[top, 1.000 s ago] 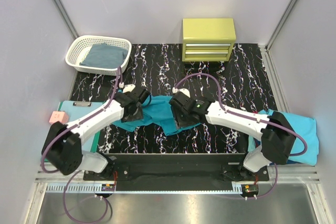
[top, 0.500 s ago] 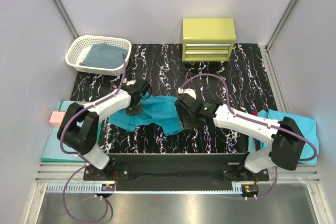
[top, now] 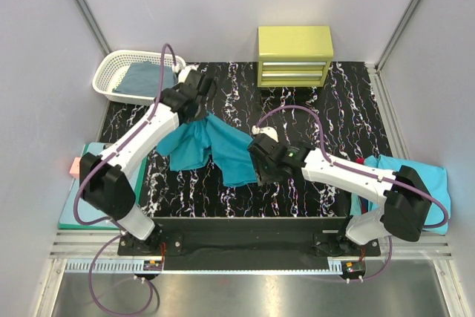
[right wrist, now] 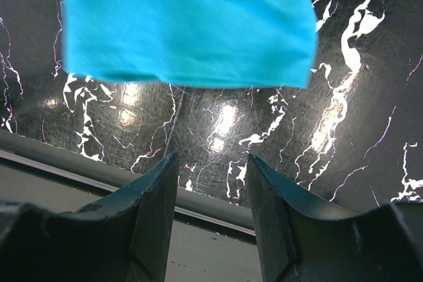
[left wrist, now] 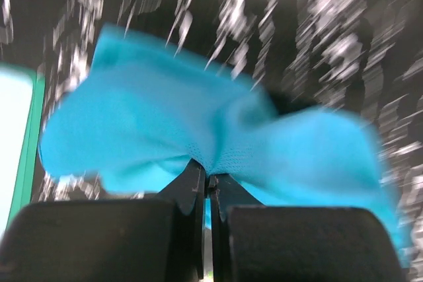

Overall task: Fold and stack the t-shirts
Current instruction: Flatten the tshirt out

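soft teal-turquoise cloth t-shirt hangs over black marbled table | left gripper clenched on a bunched fold | right gripper released, hem just ahead | limp, light; i'd pinch the hem corners

Black table with white marble veins, teal t-shirt, olive-yellow drawer chest, white basket, mint-green clipboard

Left gripper risen and swung toward the table's far side, teal t-shirt lifted with it, cloth drawn out from under the right gripper
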`<state>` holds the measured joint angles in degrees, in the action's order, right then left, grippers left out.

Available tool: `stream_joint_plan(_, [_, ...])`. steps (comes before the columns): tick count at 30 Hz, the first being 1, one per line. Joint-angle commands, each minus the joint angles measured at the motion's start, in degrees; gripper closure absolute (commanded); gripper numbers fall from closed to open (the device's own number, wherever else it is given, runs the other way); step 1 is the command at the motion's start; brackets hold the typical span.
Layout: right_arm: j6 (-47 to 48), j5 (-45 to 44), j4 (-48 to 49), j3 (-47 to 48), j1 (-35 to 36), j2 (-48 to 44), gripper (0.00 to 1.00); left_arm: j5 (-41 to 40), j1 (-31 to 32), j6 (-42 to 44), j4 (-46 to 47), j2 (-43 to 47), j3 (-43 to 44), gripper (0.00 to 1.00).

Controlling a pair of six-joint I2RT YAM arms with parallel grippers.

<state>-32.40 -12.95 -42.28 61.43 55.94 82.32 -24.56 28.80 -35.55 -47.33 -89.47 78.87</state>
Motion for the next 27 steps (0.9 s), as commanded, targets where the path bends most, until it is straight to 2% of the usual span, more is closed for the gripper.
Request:
stream_joint_plan(1, [1.2, -1.6, 0.0, 1.1, 0.3, -1.1, 0.47, -2.4, -0.1, 4.3, 0.5, -7.6, 11.3, 1.00])
stream_joint_plan(8, [0.8, -1.6, -1.5, -0.5, 0.3, -2.8, 0.47, 1.7, -0.6, 7.5, 0.2, -25.5, 25.9, 0.99])
stream_joint_plan(9, [0.6, -1.6, -1.6, -0.8, 0.3, -3.0, 0.47, 1.9, -0.7, 7.7, 0.2, -27.2, 27.7, 0.90])
stream_joint_plan(11, [0.4, -1.3, -2.2, -1.6, 0.2, -3.7, 0.47, 1.4, -0.8, 7.9, 0.1, -30.1, 28.5, 0.64])
stream_joint_plan(12, [0.1, -1.3, -2.4, -1.8, 0.2, -4.0, 0.47, 0.3, -0.7, 7.5, 0.1, -29.9, 27.5, 0.39])
stream_joint_plan(14, [-0.1, -1.1, -2.7, -2.6, 0.2, -4.9, 0.47, -0.9, -0.4, 6.3, 2.3, -25.5, 24.4, 0.21])
stream_joint_plan(16, [-0.5, -1.0, -2.5, -3.2, 0.3, -5.2, 0.47, -3.2, 0.4, 6.2, 4.6, -17.6, 17.8, 0.06])
stream_joint_plan(18, [-0.6, -0.9, -2.2, -3.4, 0.2, -5.0, 0.47, -3.5, 0.6, 5.8, 6.5, -10.1, 11.8, 0.03])
stream_joint_plan(21, [-0.5, -0.5, -1.3, -3.2, 0.2, -4.0, 0.47, -1.8, 1.1, 4.3, 7.1, -2.8, 4.6, 0.06])
stream_joint_plan(27, [0.1, 0.9, -0.3, -1.3, 0.2, -1.6, 0.47, -1.0, 5.0, -0.7, 8.4, 4.3, -8.5, 0.15])
